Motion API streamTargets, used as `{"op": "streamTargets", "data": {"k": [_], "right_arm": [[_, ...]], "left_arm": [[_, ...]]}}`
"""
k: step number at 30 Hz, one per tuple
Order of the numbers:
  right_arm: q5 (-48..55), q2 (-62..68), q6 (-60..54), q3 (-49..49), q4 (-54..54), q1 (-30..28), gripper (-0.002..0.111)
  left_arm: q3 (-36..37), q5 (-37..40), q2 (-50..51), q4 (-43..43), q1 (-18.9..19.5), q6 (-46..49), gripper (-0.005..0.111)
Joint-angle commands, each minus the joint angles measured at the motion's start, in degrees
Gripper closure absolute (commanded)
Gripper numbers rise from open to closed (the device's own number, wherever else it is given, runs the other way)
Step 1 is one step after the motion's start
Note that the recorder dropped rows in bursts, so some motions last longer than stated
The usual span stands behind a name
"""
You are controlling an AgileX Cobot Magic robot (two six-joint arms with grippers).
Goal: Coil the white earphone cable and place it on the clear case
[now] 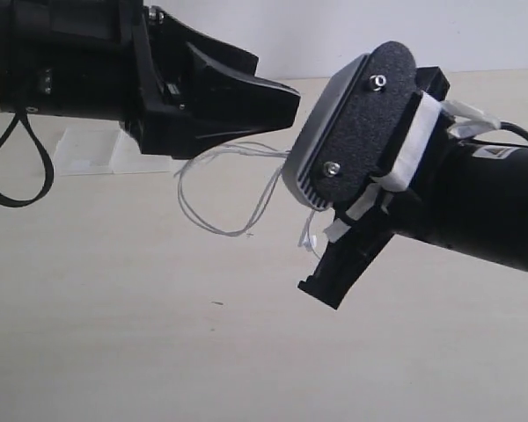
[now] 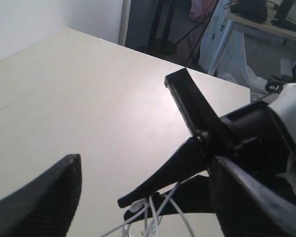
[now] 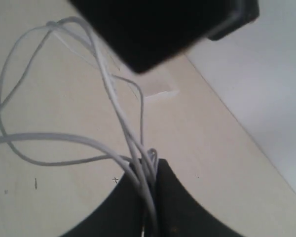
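Observation:
The white earphone cable [image 1: 246, 235] hangs in several thin loops between the two arms, above the pale tabletop. My right gripper [image 3: 150, 170] is shut on a bunch of its strands [image 3: 111, 94]. In the left wrist view the same pinch shows at the right gripper [image 2: 130, 203], with cable [image 2: 152, 212] trailing below. My left gripper [image 1: 286, 101] is open and its fingers [image 2: 44, 197] are above and to the left of that pinch, not touching the cable. The clear case [image 1: 92, 149] lies flat on the table behind the left arm, also faintly visible as a whitish case [image 3: 160, 91].
The right arm's wrist camera housing [image 1: 361, 132] hides its fingertips in the exterior view. A black robot cable loop [image 1: 22, 176] hangs under the left arm. Beyond the table edge [image 2: 187, 66] stand stands, furniture and draped cloth.

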Motion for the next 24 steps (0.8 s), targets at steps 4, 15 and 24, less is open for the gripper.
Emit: {"op": "streamTargets", "data": {"k": [4,15,24], "right_arm": [[-5.14,1.51,-7.75,-1.07,1.95,0.07,0.108],[-6.34,1.51,-26.46,-5.66,29.75,0.07,0.108],[-9.46,-3.61,-26.46,-6.61,29.75,0.07,0.108]], "left_arm": [[0.59,2.29,3.80,-0.46,0.06,0.20,0.037],[0.67,4.96,9.42,-1.97,0.06,1.42,0.037],[0.67,5.20,11.38,-2.59,0.06,3.51,0.056]]}}
